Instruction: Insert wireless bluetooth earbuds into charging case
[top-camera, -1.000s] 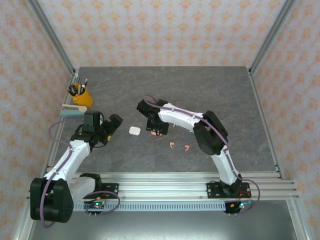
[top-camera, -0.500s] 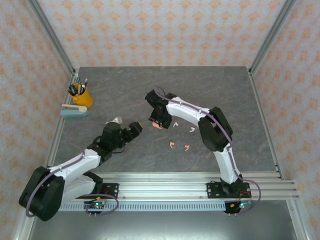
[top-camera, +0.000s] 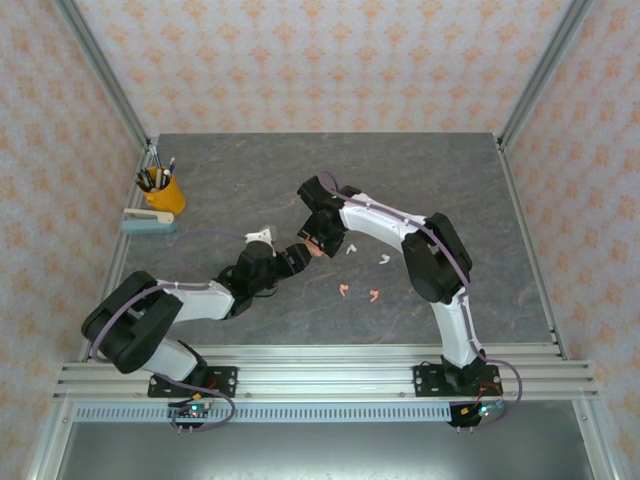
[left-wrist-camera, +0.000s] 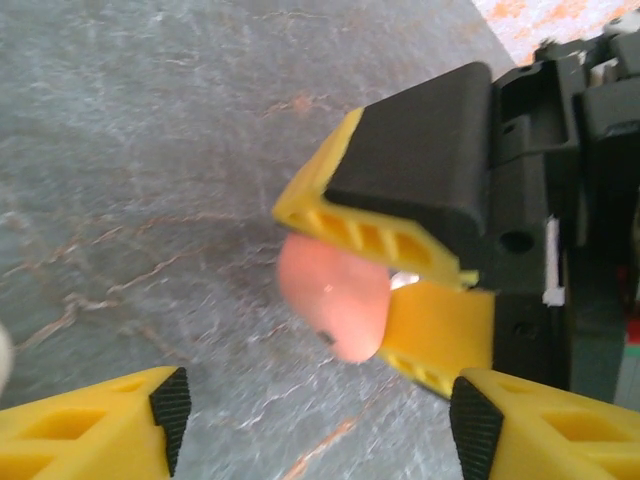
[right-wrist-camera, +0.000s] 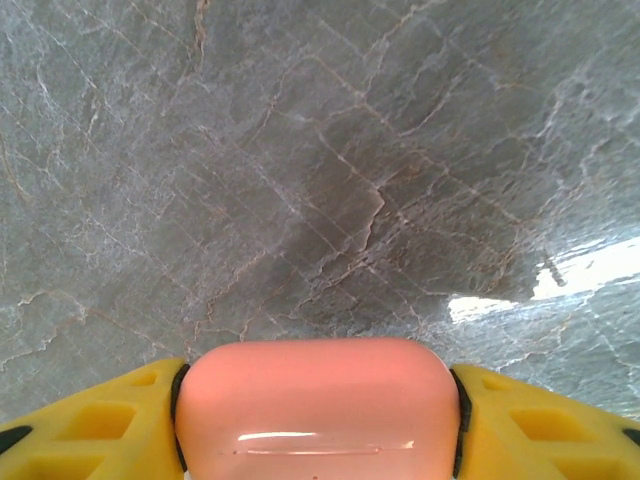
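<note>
The right hand (top-camera: 317, 243) is clamped on a coral-pink charging case (right-wrist-camera: 318, 395). In the right wrist view the case's rounded, glossy body sits squeezed between the two yellow fingers (right-wrist-camera: 95, 420), one against each end, with the grey veined counter (top-camera: 450, 180) beneath it. In the overhead view this hand hangs over the middle of the counter, a little left of centre, with the right arm arching over from its base at the near right. The left arm stretches low across the counter from the near left, and the left hand (left-wrist-camera: 320, 410) comes nose to nose with the right hand. Its fingers stand apart with nothing between the black pads (left-wrist-camera: 172, 400). In the left wrist view the pink case lies just ahead of that gap, gripped by the other hand's yellow and black fingers. Whether the case touches the counter or hangs just above it I cannot tell. The four earbuds lie loose on the counter to the right of the two hands, none of them in a case. Two white earbuds (top-camera: 350, 248) lie just beside the right hand. Two coral-pink earbuds (top-camera: 343, 289) lie a little nearer the arm bases, close to each other. At the far left edge stand a yellow pen cup (top-camera: 163, 192) and, just in front of it, a stapler (top-camera: 148, 222).
</note>
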